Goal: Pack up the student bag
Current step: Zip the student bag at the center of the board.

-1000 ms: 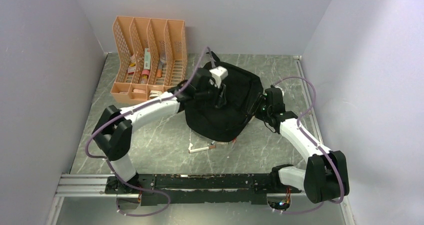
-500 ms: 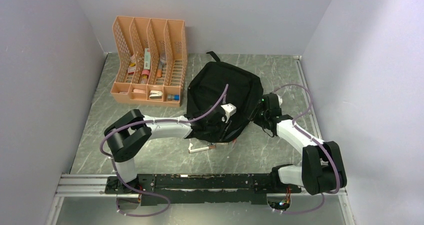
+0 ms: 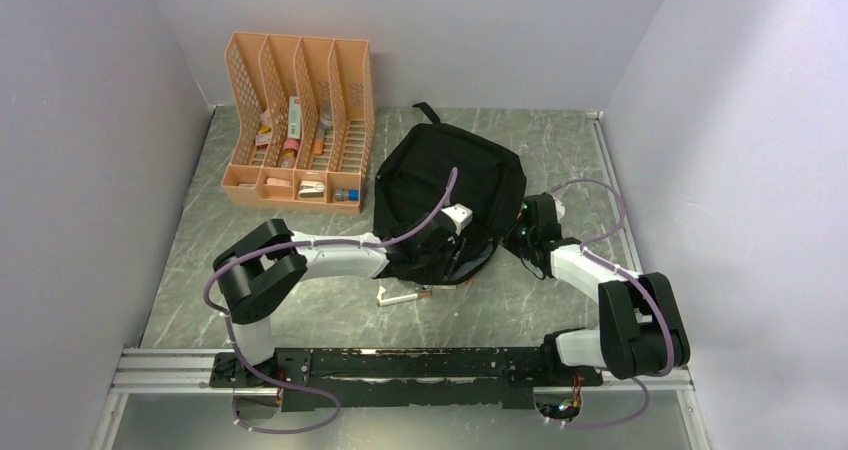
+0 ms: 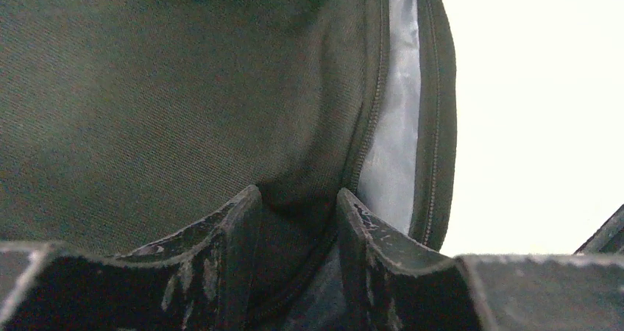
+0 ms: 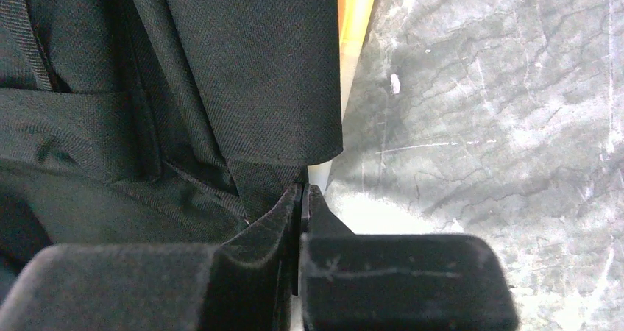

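The student bag (image 3: 450, 185) is a big black backpack lying in the middle of the table. My left gripper (image 3: 452, 242) is at its near edge. In the left wrist view a fold of the bag's fabric (image 4: 147, 103) fills the gap between the two fingers (image 4: 239, 224), beside a zipper and pale lining (image 4: 397, 118), but the left gripper (image 4: 298, 202) is not shut on that fold. My right gripper (image 3: 522, 232) is at the bag's right edge. Close up, the right gripper (image 5: 303, 191) is shut, its tips against a hanging flap of the bag (image 5: 243, 73). Whether it pinches fabric I cannot tell.
An orange slotted desk organiser (image 3: 300, 120) with small items stands at the back left. A white pen-like thing (image 3: 402, 296) lies on the marble table (image 3: 300, 300) just in front of the bag. An orange-yellow strip (image 5: 358, 7) shows under the bag's right edge. Walls close in on three sides.
My left gripper came down from over the bag's top to its near edge, and the bag now lies flatter. My right gripper closed at the bag's right edge.
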Robot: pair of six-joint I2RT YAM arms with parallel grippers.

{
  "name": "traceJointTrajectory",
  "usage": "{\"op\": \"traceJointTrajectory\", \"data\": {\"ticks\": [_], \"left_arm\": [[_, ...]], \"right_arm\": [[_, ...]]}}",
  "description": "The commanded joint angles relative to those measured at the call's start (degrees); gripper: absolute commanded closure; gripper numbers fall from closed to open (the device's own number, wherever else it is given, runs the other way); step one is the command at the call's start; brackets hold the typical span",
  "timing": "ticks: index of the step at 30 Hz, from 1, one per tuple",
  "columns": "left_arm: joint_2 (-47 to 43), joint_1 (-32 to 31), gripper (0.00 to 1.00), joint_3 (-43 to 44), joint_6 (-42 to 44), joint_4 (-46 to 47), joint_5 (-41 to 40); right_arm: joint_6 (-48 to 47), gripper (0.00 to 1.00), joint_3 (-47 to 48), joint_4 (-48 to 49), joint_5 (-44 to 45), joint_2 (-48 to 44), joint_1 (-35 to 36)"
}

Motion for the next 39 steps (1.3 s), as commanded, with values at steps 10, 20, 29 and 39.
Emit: {"op": "traceJointTrajectory", "data": {"ticks": [10,20,29,39], "left_arm": [[4.77,2.75,0.44,14.59,4.2,-1.16,7.91],[13.62,4.01,0.43,24.24,6.14,-3.98,10.89],[16.51,6.81,0.35,26.4,-1.62,-2.2,9.02],[19.32,7.74,0.3,29.55,-13.95,0.63,8.42]], "right_arm": [[2.67,1.0,-4.89,0.75,1.76,3.78,-2.02],[2.83,1.0,-6.03,3.55,-0.77,3.44,-2.87],[2.15,1.0,-5.81,3.87,-1.19,3.88,-3.13],[1.96,1.0,-5.77,4.01,-2.5,3.97,-3.14]]}}
